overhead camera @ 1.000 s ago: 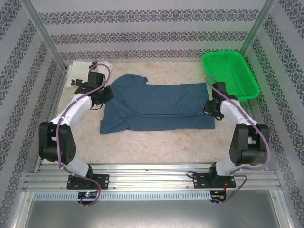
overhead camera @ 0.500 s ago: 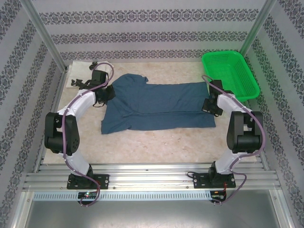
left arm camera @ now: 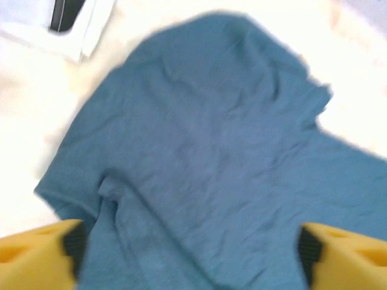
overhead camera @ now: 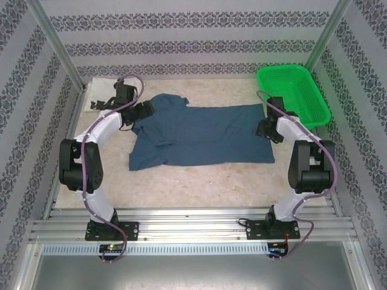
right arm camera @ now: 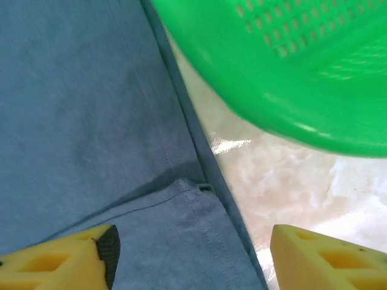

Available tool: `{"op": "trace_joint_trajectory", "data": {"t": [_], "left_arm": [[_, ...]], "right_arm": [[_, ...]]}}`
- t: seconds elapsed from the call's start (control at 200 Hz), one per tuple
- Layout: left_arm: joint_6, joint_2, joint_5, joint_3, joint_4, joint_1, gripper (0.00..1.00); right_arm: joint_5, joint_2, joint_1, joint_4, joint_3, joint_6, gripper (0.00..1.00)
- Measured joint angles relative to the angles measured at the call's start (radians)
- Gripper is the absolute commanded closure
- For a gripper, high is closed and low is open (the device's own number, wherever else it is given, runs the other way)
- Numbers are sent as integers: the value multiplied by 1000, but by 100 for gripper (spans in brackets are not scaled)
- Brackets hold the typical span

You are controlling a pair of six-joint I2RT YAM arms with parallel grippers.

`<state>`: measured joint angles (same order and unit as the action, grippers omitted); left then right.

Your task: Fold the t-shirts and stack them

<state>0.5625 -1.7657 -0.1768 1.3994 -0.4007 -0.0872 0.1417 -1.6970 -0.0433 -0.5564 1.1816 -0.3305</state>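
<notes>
The dark blue-teal t-shirt (overhead camera: 199, 136) lies folded lengthwise across the middle of the table, collar end to the left. My left gripper (overhead camera: 143, 112) hovers over its collar and sleeve end, and its yellow fingers stand wide open above the cloth (left arm camera: 199, 157) with nothing between them (left arm camera: 187, 257). My right gripper (overhead camera: 263, 128) is over the shirt's hem end, open (right arm camera: 193, 257), straddling the folded layer's corner (right arm camera: 199, 188) and the shirt's edge. The folded white t-shirt (overhead camera: 100, 96) with black marks lies at the back left corner (left arm camera: 72, 21).
The bright green mesh basket (overhead camera: 293, 93) stands at the back right, close to my right gripper, and its rim fills the top of the right wrist view (right arm camera: 290, 66). Bare marbled tabletop (overhead camera: 205, 184) lies in front of the shirt. Metal posts frame the back corners.
Both grippers have opened and let go of the blue shirt. Both have shifted toward the back of the table, the left one also slightly right. The shirt stays lying flat.
</notes>
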Motion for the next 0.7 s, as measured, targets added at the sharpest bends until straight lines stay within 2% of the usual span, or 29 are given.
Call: {"op": "trace_joint_trajectory", "data": {"t": [0.095,0.23,0.33,0.44,0.535,0.604,0.699], "left_arm": [[19,56,-3,27,-2,13,0],[45,232,-15,-8,-58,24,0],[63,391,-25,-123,-104,24,4],[94,537,-32,-333,-147,24,17],[129,592,-58,-514,-184,24,31],[147,591,-71,-623,-204,24,36],[166,587,-78,-708,-219,24,37]], "right_arm": [[-7,120,0,2,-10,-5,14],[-63,363,-7,-18,-51,-23,13],[-146,490,-32,-56,-123,-53,15],[-228,558,-55,-86,-265,-96,17],[-275,589,-60,-115,-395,-130,20],[-294,591,-66,-136,-457,-145,25],[-300,591,-73,-155,-484,-166,28]]}}
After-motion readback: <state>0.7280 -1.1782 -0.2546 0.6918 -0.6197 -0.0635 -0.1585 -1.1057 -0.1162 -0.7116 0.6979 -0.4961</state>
